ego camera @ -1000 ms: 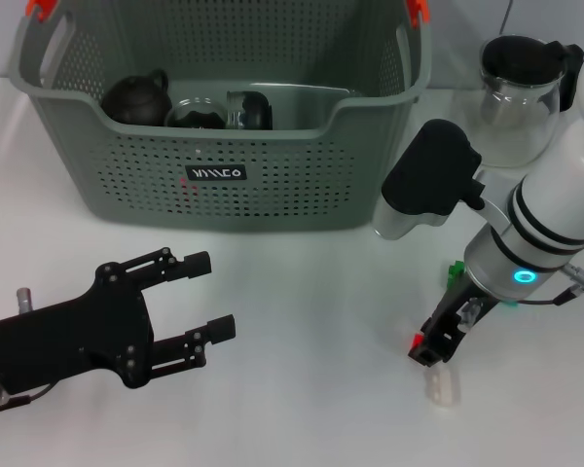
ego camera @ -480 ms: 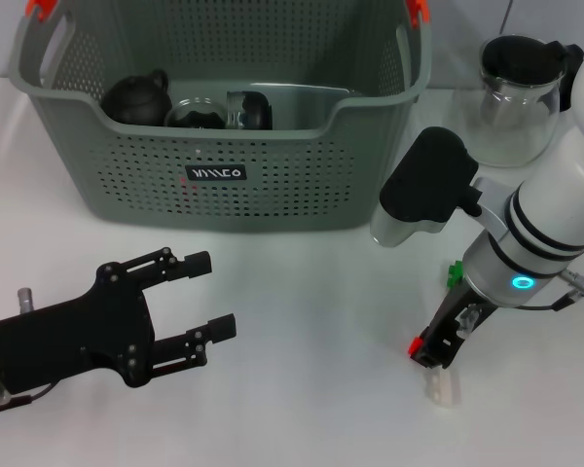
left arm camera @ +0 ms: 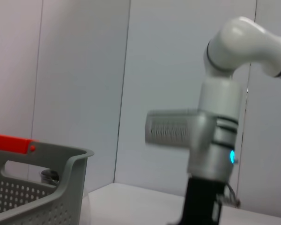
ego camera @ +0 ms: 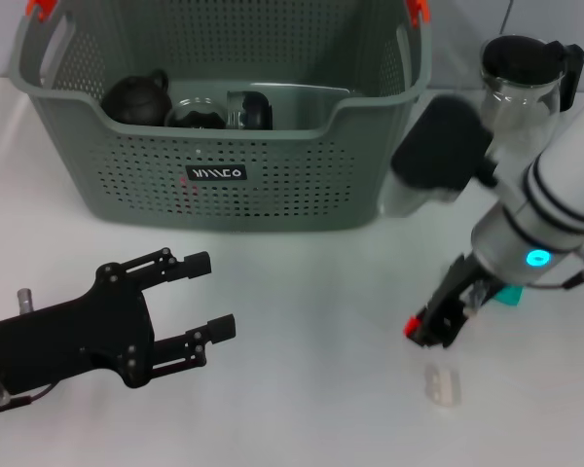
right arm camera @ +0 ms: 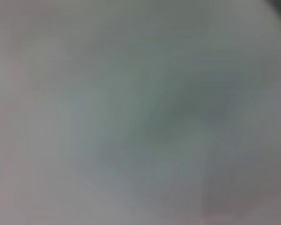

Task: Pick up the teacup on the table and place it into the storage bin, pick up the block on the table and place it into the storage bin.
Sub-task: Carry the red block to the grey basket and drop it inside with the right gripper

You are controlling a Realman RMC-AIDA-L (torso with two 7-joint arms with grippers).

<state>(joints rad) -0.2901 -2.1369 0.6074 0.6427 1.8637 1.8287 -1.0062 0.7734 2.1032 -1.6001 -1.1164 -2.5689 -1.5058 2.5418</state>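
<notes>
The grey-green storage bin (ego camera: 224, 199) stands at the back centre, and its corner with an orange clip (left arm camera: 51, 187) shows in the left wrist view. Inside it lie a dark teapot (ego camera: 136, 97) and two glass pieces (ego camera: 197, 112); which one is the teacup I cannot tell. My right gripper (ego camera: 433, 326) hangs a little above the table at the right, with a small red block (ego camera: 410, 326) at its tip. A pale translucent piece (ego camera: 443, 384) lies on the table just below it. My left gripper (ego camera: 200, 297) rests open and empty at the front left.
A glass teapot with a black lid (ego camera: 521, 88) stands at the back right, close behind my right arm (left arm camera: 215, 140). A teal-green bit (ego camera: 509, 295) shows beside that arm. The right wrist view is only a grey blur.
My right arm has risen, carrying the red block up off the table. The pale piece stays put. The left arm has not moved.
</notes>
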